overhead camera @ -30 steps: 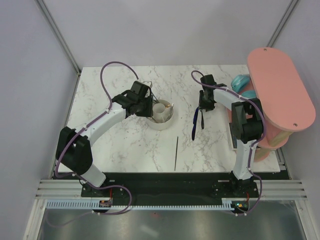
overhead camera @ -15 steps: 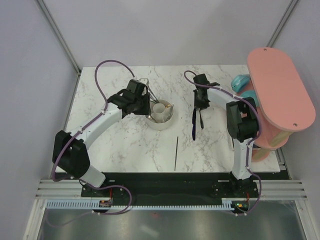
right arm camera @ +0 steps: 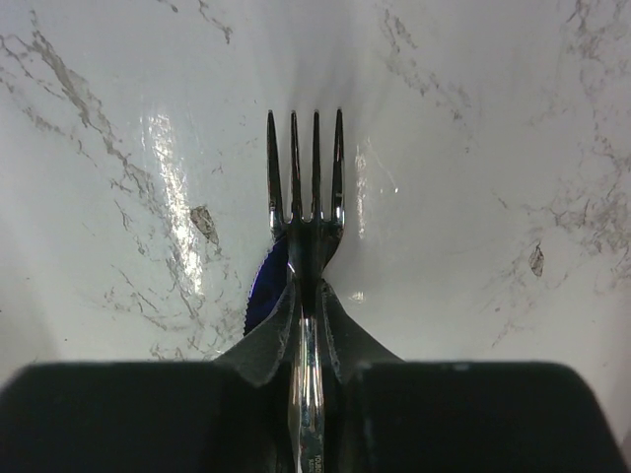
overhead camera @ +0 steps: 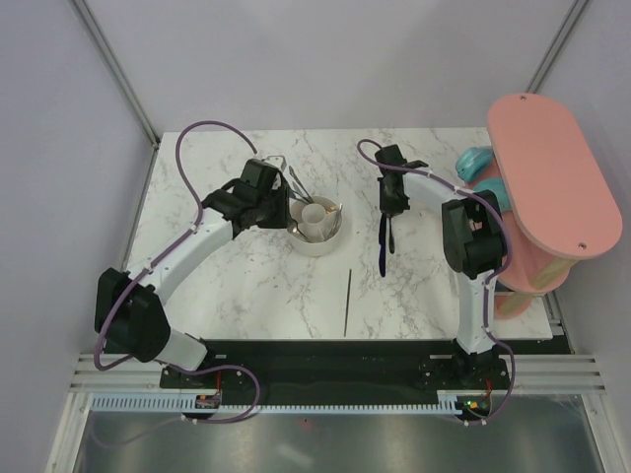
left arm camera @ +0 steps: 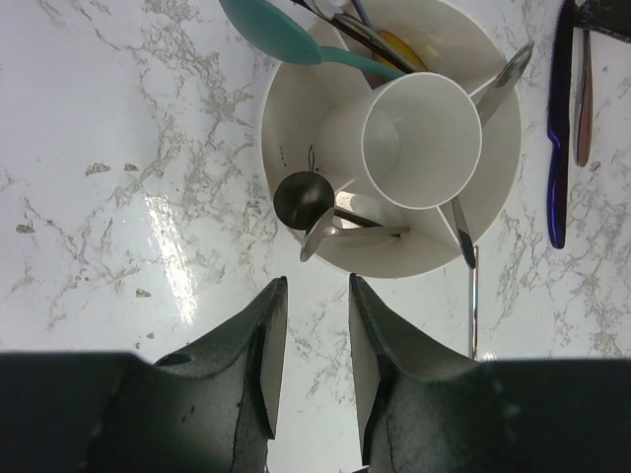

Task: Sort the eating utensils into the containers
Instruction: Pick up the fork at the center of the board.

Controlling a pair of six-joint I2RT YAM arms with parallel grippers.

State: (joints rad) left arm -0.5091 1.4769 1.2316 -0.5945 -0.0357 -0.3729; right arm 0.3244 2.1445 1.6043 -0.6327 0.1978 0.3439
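Fork (right arm camera: 305,177) pinched, holder (overhead camera: 316,247) loaded

Top view: the white holder stands mid-table, utensils in its ring, and the left gripper (overhead camera: 283,202) is just beside its left rim.
Left wrist: its fingers are spread, with nothing between them.
Right wrist: the right gripper (right arm camera: 308,313) pinches the silver fork's neck above a blue utensil (right arm camera: 261,286) on the marble.

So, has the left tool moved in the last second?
Yes. The left tool has drawn back leftward, away from the white round plastic holder.
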